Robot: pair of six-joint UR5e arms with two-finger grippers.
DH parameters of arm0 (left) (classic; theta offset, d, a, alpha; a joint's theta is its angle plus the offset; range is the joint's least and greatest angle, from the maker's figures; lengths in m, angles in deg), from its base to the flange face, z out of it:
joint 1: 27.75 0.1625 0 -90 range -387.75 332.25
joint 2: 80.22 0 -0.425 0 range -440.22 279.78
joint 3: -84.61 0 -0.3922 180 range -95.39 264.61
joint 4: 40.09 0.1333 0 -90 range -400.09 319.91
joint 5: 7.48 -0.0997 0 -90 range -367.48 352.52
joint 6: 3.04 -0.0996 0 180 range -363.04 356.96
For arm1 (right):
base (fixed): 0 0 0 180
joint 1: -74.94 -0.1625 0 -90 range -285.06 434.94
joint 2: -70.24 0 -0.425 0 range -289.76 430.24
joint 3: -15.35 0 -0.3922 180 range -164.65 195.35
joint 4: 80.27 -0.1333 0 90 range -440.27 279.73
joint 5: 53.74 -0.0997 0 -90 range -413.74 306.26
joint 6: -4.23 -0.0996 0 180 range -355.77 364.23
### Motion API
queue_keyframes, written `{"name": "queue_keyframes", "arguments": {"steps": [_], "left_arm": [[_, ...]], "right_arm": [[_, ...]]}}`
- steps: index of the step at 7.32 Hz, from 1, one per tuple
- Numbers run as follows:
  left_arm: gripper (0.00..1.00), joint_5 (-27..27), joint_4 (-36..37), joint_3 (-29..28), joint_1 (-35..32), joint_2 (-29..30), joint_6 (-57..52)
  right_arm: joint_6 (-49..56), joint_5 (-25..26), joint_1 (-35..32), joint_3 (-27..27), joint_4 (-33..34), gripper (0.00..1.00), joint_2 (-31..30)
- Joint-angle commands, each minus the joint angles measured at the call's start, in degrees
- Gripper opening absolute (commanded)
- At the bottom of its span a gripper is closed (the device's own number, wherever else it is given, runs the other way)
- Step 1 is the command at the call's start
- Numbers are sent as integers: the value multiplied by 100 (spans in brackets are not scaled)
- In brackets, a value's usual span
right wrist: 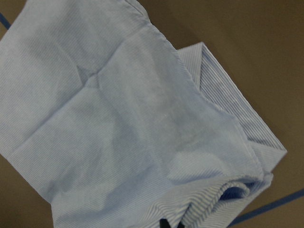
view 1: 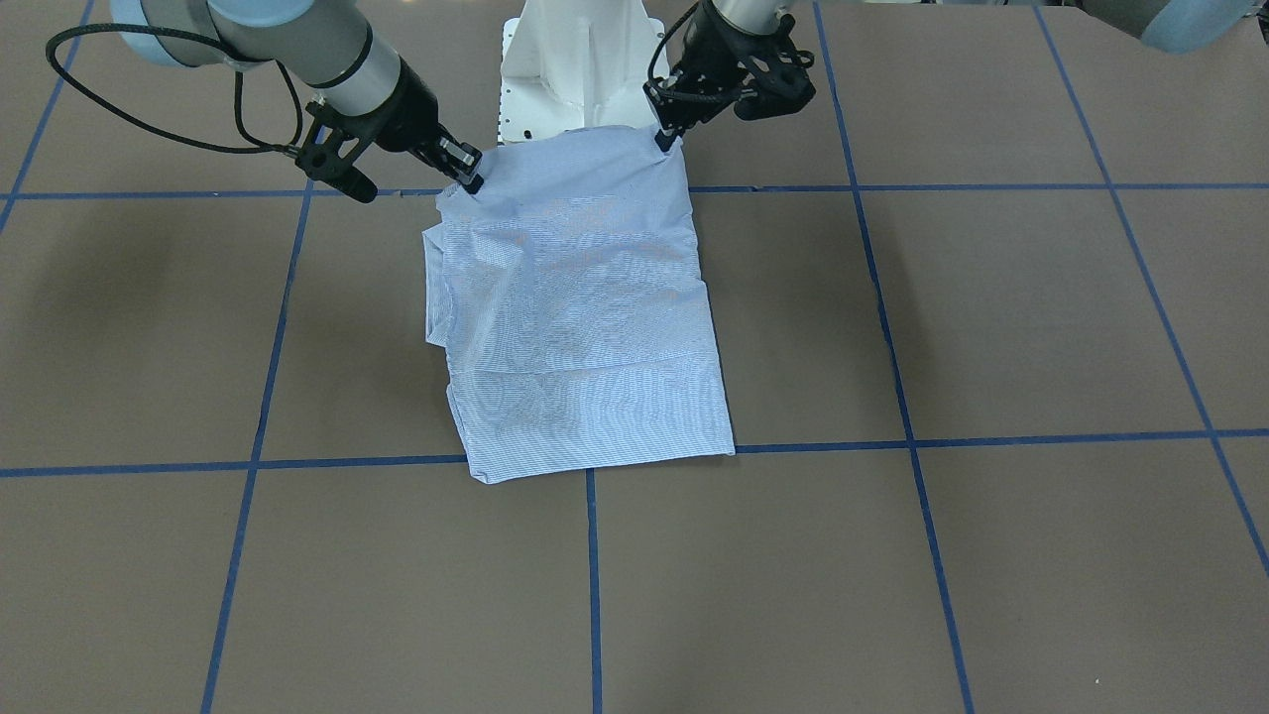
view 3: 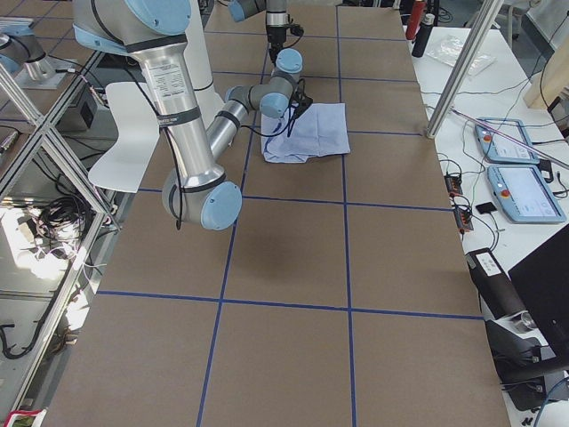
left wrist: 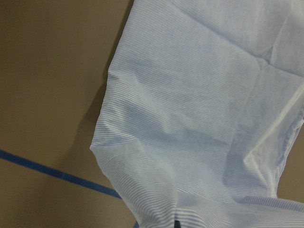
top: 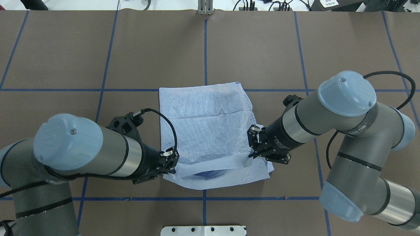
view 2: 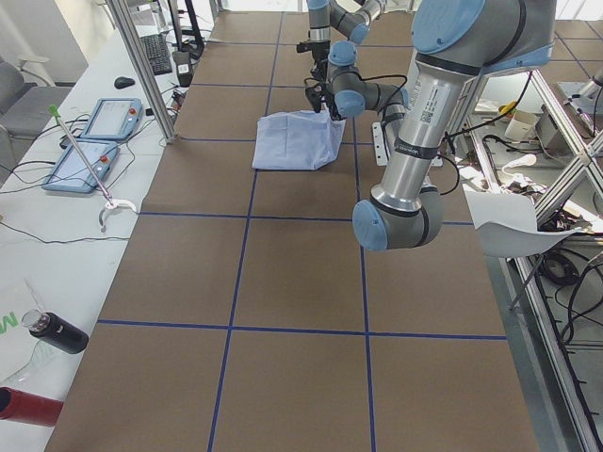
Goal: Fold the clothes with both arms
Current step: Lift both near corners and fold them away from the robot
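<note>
The light-blue striped shirt lies folded into a rough rectangle on the brown table, and also shows in the overhead view. My left gripper is shut on the shirt's near left corner; in the front-facing view it is on the right. My right gripper is shut on the near right corner, shown in the front-facing view on the left. Both corners are raised well off the layers below. The wrist views show cloth and table, left and right. Collar, buttons and pocket are hidden.
The white pedestal base stands just behind the shirt's near edge. Blue tape lines grid the table. In the left side view a bench with control tablets and bottles runs along the far edge.
</note>
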Motion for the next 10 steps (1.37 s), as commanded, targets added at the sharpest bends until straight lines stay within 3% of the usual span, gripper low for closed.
{"name": "queue_keyframes", "arguments": {"steps": [1,4,6,8,10], "left_arm": [[0,199,-397,-967,-651,374,-296],[0,199,-1322,-2271,-1038,892,-305],[0,181,-1716,-2720,-1188,956,-384],[0,146,-2392,-3474,-1276,956,-392],[0,146,-2580,-3776,-1277,1061,-366]], "right_arm": [[332,39,-500,-860,1,0,702],[508,83,-793,-1949,-25,0,1581],[675,196,-793,-2846,-69,0,1953],[728,259,-784,-3165,-183,0,1945],[719,250,-775,-3228,-192,0,1989]]}}
